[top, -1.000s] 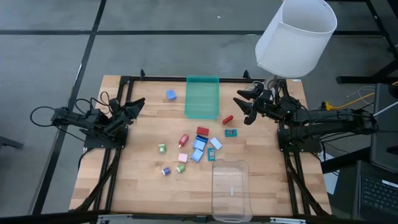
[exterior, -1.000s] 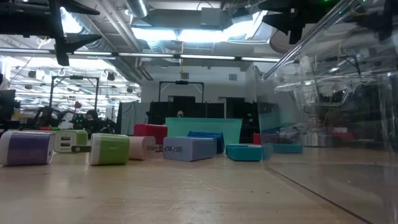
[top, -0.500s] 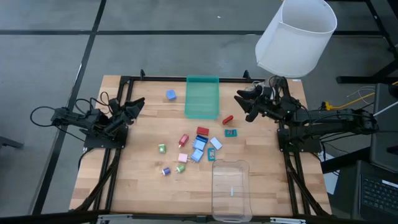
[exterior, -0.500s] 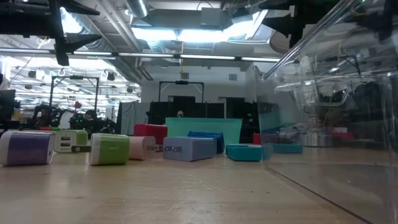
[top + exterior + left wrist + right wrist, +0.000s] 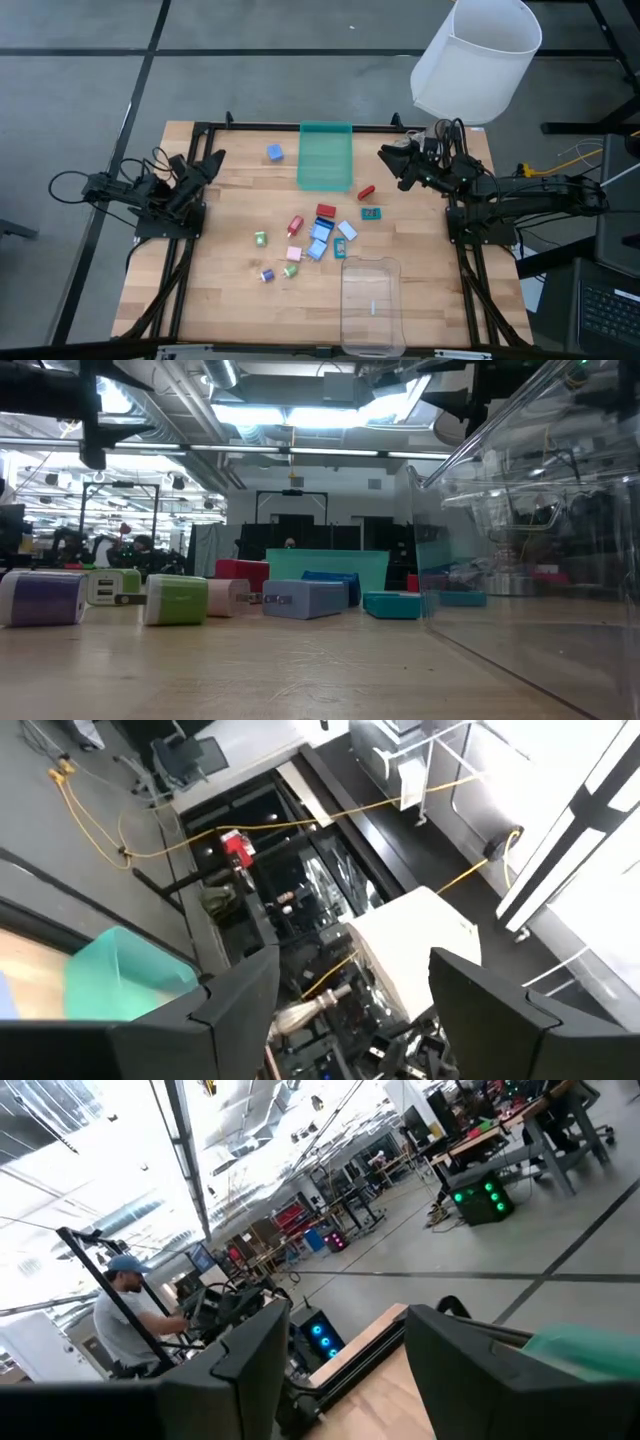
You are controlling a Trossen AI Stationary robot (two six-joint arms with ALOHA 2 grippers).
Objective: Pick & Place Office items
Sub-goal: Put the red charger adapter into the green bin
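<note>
The office items lie loose on the wooden table's middle: a blue cube [image 5: 274, 152] alone at the far left of the group, a red piece [image 5: 366, 192], a teal flat piece [image 5: 371, 213], a red rectangle [image 5: 326, 211], a red roll [image 5: 295, 226], blue flat pieces [image 5: 320, 236], and green [image 5: 260, 239], pink [image 5: 294, 254] and purple [image 5: 267, 275] chunks. The low view shows them in a row, the purple one [image 5: 42, 598] nearest. My left gripper [image 5: 205, 163] is open and empty over the table's left side. My right gripper [image 5: 392, 160] is open and empty over the far right.
A green rectangular tray [image 5: 326, 155] stands at the far middle. A clear plastic tray [image 5: 371, 305] stands at the near edge and fills the right of the low view [image 5: 540, 560]. A white shade [image 5: 476, 60] hangs above the far right corner. A person [image 5: 130, 1320] stands in the room beyond.
My right gripper has turned a little in place. My left gripper has swung a little toward the far edge. The items have kept still.
</note>
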